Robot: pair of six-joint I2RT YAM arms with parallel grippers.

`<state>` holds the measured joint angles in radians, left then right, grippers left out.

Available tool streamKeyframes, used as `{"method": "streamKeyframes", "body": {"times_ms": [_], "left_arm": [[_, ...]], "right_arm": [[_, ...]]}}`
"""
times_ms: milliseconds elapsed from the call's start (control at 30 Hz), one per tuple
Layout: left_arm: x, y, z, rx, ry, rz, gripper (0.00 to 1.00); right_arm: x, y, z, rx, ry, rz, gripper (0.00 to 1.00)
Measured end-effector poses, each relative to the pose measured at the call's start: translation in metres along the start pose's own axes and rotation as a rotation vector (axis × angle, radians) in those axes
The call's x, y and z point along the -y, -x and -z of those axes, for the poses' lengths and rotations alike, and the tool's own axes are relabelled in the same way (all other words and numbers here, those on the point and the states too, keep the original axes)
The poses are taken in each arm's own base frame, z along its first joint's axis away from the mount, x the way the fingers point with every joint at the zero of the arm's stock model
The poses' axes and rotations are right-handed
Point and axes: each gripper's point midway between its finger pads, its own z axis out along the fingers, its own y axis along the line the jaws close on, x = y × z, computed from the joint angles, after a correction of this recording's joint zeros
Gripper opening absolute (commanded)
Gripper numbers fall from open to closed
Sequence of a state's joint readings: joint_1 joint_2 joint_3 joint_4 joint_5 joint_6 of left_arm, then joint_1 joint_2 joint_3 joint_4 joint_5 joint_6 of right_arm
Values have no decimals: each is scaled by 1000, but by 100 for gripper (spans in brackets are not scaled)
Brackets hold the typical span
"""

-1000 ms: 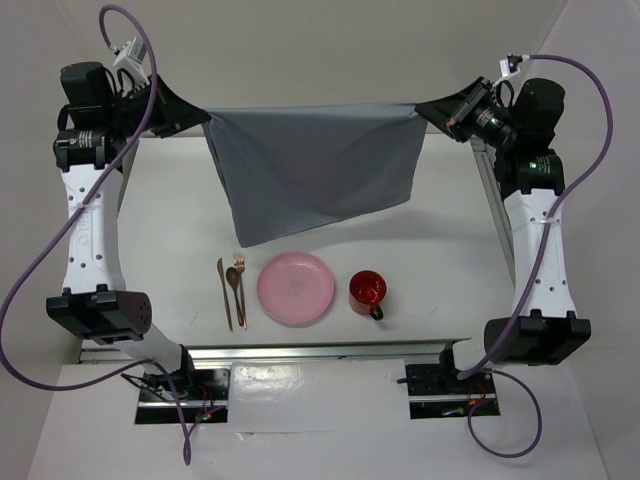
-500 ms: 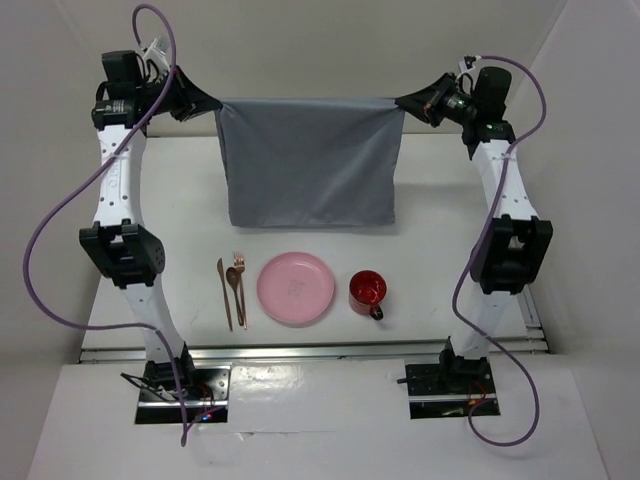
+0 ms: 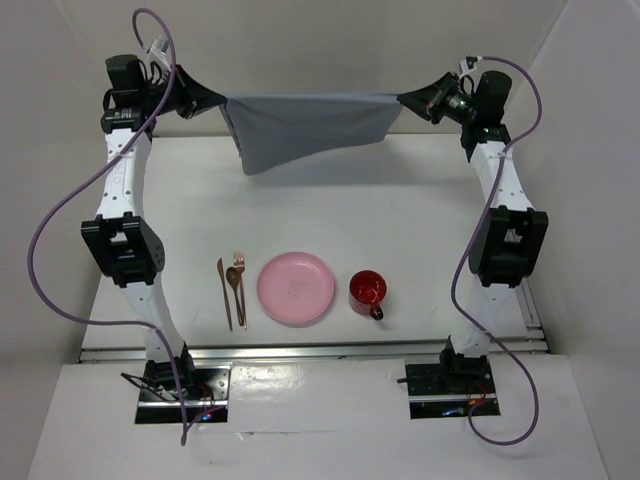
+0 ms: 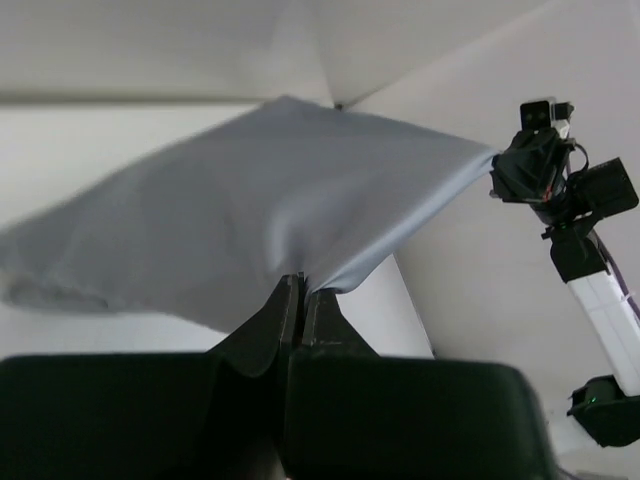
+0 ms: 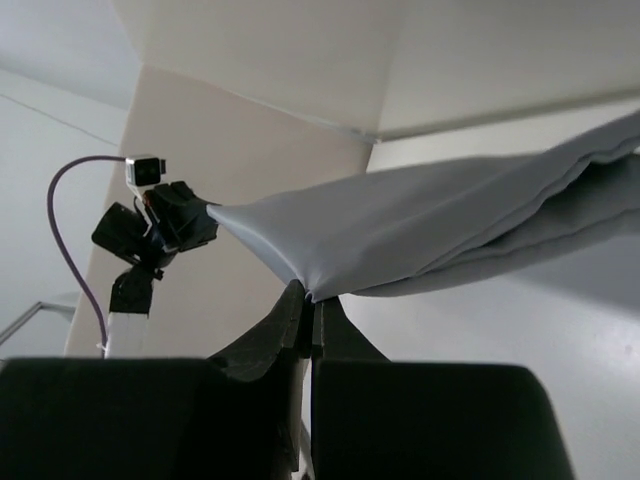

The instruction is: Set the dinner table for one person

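Observation:
A grey cloth (image 3: 305, 125) hangs stretched between my two grippers, high over the far end of the white dinner table (image 3: 420, 230). My left gripper (image 3: 222, 101) is shut on its left corner, seen in the left wrist view (image 4: 302, 285). My right gripper (image 3: 401, 100) is shut on its right corner, seen in the right wrist view (image 5: 310, 293). The cloth (image 4: 250, 220) (image 5: 450, 230) billows and its lower edge swings up. A pink plate (image 3: 296, 288), a red mug (image 3: 367, 291) and copper cutlery (image 3: 233, 290) lie near the front edge.
Metal rails run along the table's front (image 3: 320, 350) and right side. White walls enclose the table on the left, back and right. Both arms stand tall at the table's sides, with purple cables (image 3: 60, 220) looping outward.
Both arms sank a little and carried the cloth to the far end. The cloth hung flat half a second ago; now its lower edge has swung up and back, so it looks much shorter.

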<state>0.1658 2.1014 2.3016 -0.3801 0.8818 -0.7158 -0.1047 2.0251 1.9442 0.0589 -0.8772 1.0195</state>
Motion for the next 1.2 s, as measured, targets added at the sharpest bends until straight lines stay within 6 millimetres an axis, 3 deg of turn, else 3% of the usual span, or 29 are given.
{"method": "streamKeyframes", "body": {"times_ms": [133,167,200,300,333,400,467,533,567,600,633,667,700,733,833,933,1000,1100,1200], "left_arm": [[-19,-50,13,-70,37,93,2],[-26,-67,19,-92,59,119,36],[-32,-84,25,-115,82,141,58],[-56,-124,50,-146,190,190,100],[-65,-139,63,-154,238,219,100],[-78,-163,87,-172,334,269,100],[-86,-168,101,-174,408,272,100],[-90,-166,107,-171,468,252,92],[-90,-164,107,-169,492,235,82],[-88,-162,105,-169,509,212,51],[-85,-162,100,-176,517,188,32],[-81,-161,94,-184,521,159,12],[-76,-163,85,-201,518,135,0],[-73,-166,77,-222,519,103,0],[-73,-186,36,-305,507,65,0],[-94,-223,6,-408,550,69,0],[-114,-251,-4,-481,597,93,0],[-141,-281,-5,-556,674,124,0],[-155,-295,4,-585,730,142,0]], "right_arm": [[19,-39,29,-29,-53,-34,0],[25,-51,37,-42,-71,-47,4],[32,-65,45,-60,-92,-63,31],[56,-98,72,-76,-158,-78,84],[68,-114,86,-86,-191,-88,92],[95,-146,112,-107,-281,-123,94],[112,-169,129,-123,-369,-150,94],[123,-185,144,-126,-456,-164,92],[127,-188,149,-121,-496,-163,89],[129,-188,153,-109,-531,-156,84],[130,-186,156,-93,-559,-138,64],[131,-184,159,-79,-581,-115,53],[133,-180,160,-63,-612,-104,40],[133,-177,160,-53,-638,-91,17],[134,-171,145,-64,-689,-56,0],[144,-171,115,-109,-719,-27,0],[158,-179,96,-153,-745,-22,0],[190,-205,80,-236,-813,-26,0],[219,-233,80,-311,-906,-38,0]]}}
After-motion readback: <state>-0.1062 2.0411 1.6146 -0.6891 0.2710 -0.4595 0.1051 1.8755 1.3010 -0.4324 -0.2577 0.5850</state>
